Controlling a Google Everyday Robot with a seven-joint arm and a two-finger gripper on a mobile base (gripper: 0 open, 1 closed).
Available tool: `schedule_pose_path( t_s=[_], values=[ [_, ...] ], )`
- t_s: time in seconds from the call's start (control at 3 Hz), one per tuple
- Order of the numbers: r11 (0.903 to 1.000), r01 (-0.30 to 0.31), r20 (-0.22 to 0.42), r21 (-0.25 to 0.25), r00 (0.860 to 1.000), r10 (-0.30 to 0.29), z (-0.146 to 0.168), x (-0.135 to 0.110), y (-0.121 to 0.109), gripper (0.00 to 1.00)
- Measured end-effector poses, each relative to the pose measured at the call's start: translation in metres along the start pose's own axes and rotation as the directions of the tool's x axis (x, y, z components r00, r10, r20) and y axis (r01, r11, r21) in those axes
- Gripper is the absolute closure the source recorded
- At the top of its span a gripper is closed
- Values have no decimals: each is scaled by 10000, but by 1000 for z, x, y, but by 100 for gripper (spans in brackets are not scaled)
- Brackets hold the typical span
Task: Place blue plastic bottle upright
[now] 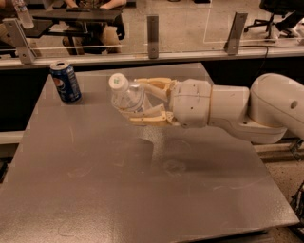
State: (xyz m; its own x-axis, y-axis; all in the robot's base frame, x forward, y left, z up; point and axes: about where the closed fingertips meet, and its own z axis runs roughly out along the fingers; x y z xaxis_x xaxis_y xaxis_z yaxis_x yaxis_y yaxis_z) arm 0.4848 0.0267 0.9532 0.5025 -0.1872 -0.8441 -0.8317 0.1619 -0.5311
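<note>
The blue plastic bottle [127, 96] is clear with a white cap. It is held above the grey table [95, 190], tilted, with its cap pointing up and to the left. My gripper [137, 100] reaches in from the right and is shut on the bottle's body, with one tan finger [154, 85] above it and one below. The bottle's lower half is hidden between the fingers, so its label does not show. The white arm [237, 111] stretches off to the right.
A dark blue Pepsi can [65, 81] stands upright at the table's back left. A glass barrier with metal posts [152, 29] runs behind the table. A small clear bottle [23, 13] stands on a far desk at the top left.
</note>
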Motion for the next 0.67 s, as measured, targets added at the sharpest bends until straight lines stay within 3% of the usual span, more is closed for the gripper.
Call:
schedule_pose_path(
  t_s=[0.33,0.67],
  values=[
    [9969,587,-597,526,9967,-556,4,-3,-2,100],
    [9961,655,-691,596,9957,-614,4,-3,-4,100]
  ],
)
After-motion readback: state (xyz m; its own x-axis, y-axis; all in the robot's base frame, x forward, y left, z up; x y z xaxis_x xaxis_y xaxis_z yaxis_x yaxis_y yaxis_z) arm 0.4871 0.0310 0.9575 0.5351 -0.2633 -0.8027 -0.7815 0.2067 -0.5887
